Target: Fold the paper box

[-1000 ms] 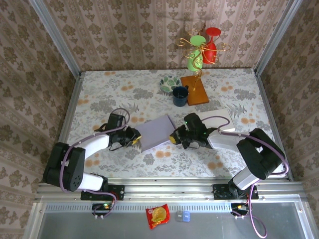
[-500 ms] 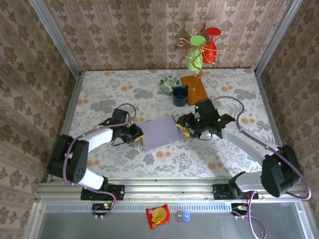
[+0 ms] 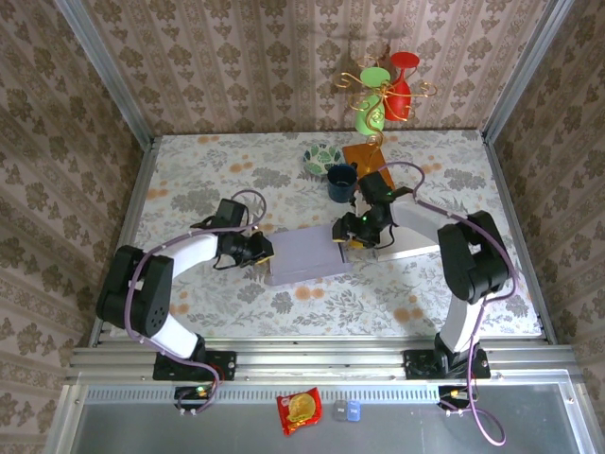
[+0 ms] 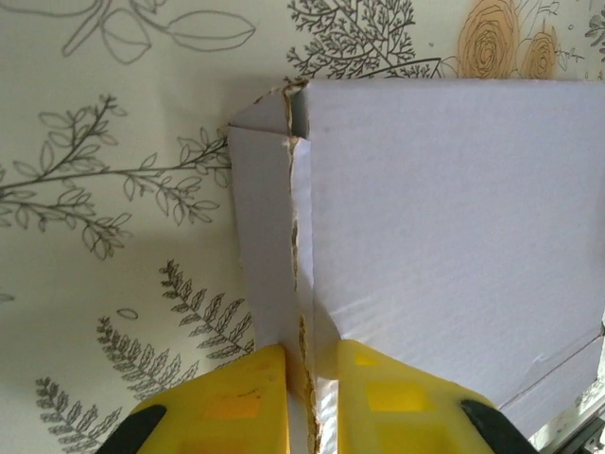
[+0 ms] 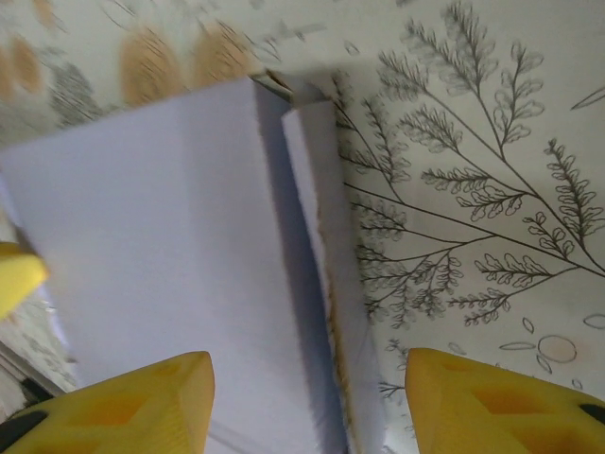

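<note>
The paper box (image 3: 304,253) is a pale lilac cardboard piece lying in the middle of the floral table. My left gripper (image 3: 261,252) sits at its left end, its yellow fingers (image 4: 227,407) slightly open around the box's upright side flap (image 4: 301,312). At the box's right end my right gripper (image 3: 346,234) stands open, its yellow fingers (image 5: 123,402) straddling the right side flap (image 5: 326,284) without pressing it. The box's broad top panel (image 5: 151,255) slopes away from that flap.
Behind the box stand a dark blue cup (image 3: 341,182), a patterned bowl (image 3: 321,157) and a brown wooden base (image 3: 369,170) holding a wire stand with red and green cups. A flat white sheet (image 3: 416,232) lies under the right arm.
My right gripper has let go and opened, and swung back toward the far side of the box's right end. The box has turned to lie straight across. My left gripper stays slightly open at the left flap.
</note>
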